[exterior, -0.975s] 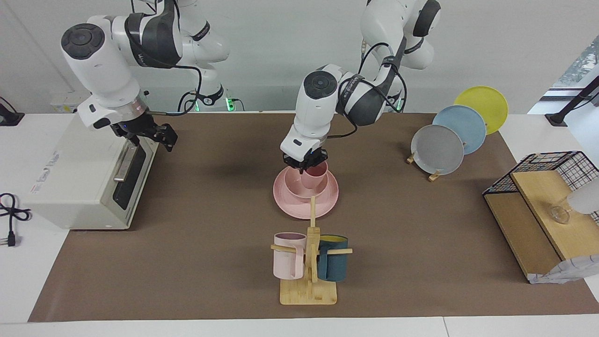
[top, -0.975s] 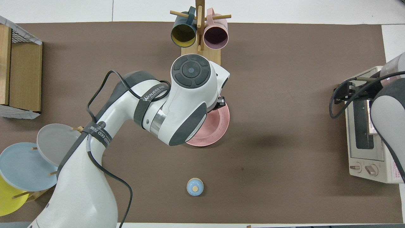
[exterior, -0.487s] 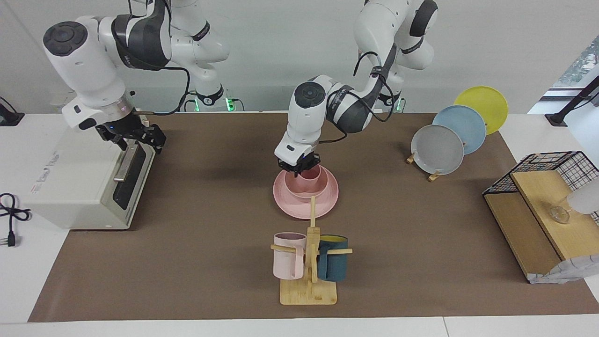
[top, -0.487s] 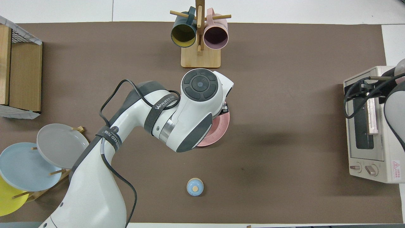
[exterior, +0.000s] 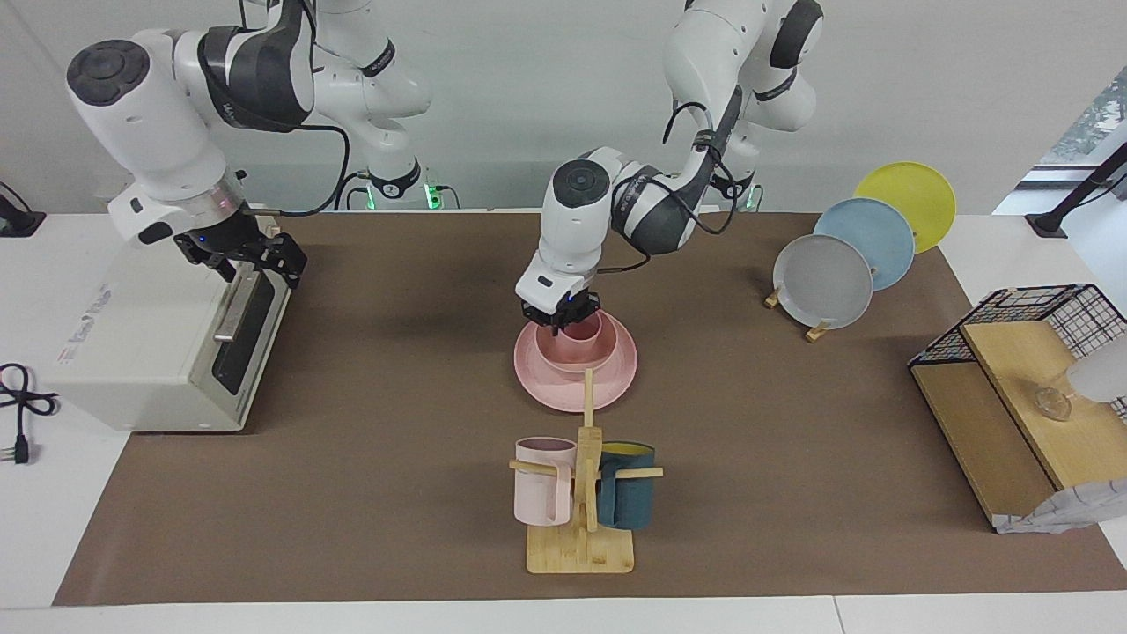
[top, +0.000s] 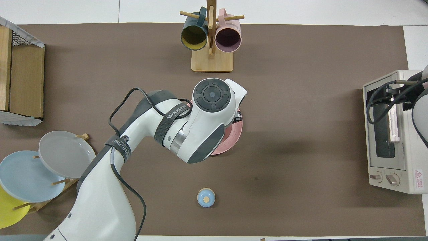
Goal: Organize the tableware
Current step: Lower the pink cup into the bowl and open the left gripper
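Three matte salmon-pink pieces, nested at mid-table: wide flat plate (exterior: 576,377) at the bottom, smaller round bowl (exterior: 574,352) centred on the plate, small handleless cup (exterior: 581,333) standing in the bowl. Stacked largest to smallest, probably so the set takes one spot and stays steady. All smooth, round, unglossed; cup rim nearly level with the bowl rim.

Left gripper (exterior: 558,322) down at the cup, on the rim toward the robots; whether clamped on the rim or already let go: cannot tell. Seen from above, mostly hidden under the wrist, only an edge of the plate (top: 234,134) showing. Judged stage: cup placement near its end.

Right gripper (exterior: 264,255) raised over the toaster oven (exterior: 158,352), toward the right arm's end from the plate; waiting; open and empty.

Two handled mugs, pale pink mug (exterior: 542,481) and dark teal mug (exterior: 627,497), hung on a wooden mug tree (exterior: 585,493), farther from the robots than the plate.

One plate rack (exterior: 867,242) with grey, light blue and yellow plates stood on edge, toward the left arm's end from the plate.
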Available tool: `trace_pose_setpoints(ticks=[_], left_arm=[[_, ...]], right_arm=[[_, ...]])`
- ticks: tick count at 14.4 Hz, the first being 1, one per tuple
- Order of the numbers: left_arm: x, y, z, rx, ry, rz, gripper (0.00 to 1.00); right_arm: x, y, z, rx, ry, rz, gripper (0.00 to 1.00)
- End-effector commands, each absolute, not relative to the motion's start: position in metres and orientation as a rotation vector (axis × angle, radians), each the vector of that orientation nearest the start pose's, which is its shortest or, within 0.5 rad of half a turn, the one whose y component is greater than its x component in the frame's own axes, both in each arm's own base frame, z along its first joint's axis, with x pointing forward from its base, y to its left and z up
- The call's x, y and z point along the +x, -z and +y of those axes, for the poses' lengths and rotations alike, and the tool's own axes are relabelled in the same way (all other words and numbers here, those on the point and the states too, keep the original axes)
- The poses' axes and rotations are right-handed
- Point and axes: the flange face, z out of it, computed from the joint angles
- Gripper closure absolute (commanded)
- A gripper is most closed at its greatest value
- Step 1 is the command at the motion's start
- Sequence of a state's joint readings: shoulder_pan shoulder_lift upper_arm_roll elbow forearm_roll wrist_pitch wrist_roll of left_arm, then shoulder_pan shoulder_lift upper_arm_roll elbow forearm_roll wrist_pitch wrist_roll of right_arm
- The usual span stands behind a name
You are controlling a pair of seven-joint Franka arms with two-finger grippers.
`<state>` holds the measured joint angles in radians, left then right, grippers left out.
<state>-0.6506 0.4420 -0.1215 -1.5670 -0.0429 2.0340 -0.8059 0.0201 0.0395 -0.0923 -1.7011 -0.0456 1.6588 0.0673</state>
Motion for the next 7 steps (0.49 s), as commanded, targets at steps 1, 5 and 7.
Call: trace_pose_setpoints(ticks=[1, 5, 7], left_arm=[[0.488, -0.388, -0.466, -3.203, -0.022, -0.104, 0.47], [0.490, -0.405, -0.461, -3.198, -0.013, -0.098, 0.00], [0.496, -0.435, -0.444, -3.199, 0.003, -0.119, 0.00]], right_arm=[[0.563, -0.553, -0.050, -3.161, -0.134, 0.199, 0.00], [0.563, -0.555, -0.051, -3.160, -0.146, 0.202, 0.00], [0.563, -0.555, -0.052, -3.160, -0.159, 0.205, 0.00]])
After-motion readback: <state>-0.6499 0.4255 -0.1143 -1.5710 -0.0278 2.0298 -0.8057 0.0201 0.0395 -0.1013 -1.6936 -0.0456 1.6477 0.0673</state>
